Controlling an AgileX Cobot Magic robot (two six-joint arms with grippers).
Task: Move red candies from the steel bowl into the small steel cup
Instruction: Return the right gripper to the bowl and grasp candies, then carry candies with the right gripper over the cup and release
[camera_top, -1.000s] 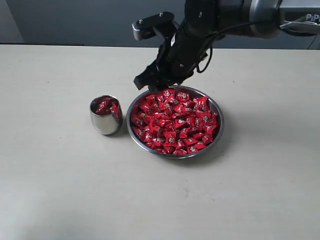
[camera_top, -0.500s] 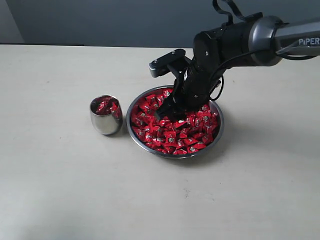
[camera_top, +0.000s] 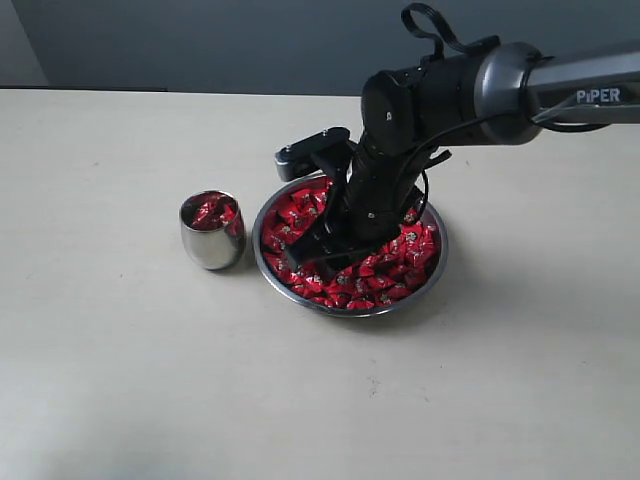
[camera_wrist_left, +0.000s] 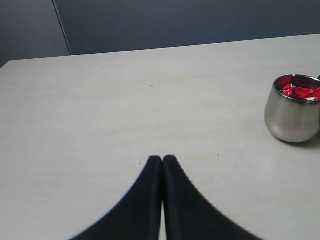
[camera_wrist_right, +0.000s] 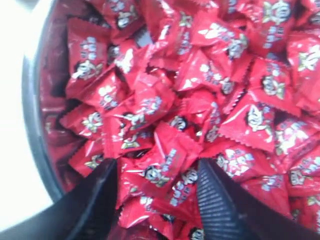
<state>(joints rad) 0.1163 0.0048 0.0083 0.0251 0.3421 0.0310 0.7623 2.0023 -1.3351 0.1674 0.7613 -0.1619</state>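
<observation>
The steel bowl (camera_top: 443, 243) is heaped with red candies (camera_top: 402, 262) at the table's middle. My right gripper (camera_top: 313, 256) is down in the bowl's near-left part, tips among the wrappers. In the right wrist view it (camera_wrist_right: 157, 172) stands open, with several red candies (camera_wrist_right: 200, 75) lying loose between its fingers (camera_wrist_right: 222, 202), close to the bowl's wall (camera_wrist_right: 34, 125). The small steel cup (camera_top: 211, 240) stands upright just left of the bowl with a few red candies (camera_top: 212, 211) inside. My left gripper (camera_wrist_left: 162, 159) is shut and empty over bare table, the cup (camera_wrist_left: 292, 117) off to one side.
The beige table (camera_top: 120, 380) spreads all round the bowl and cup. A dark wall (camera_top: 200, 40) runs along its far edge. The right arm (camera_top: 500, 85) reaches in from the upper right above the bowl's far side.
The right gripper moved from above the bowl's far rim down and towards the near side, into the candies. It stayed open. The cup and bowl have not moved.
</observation>
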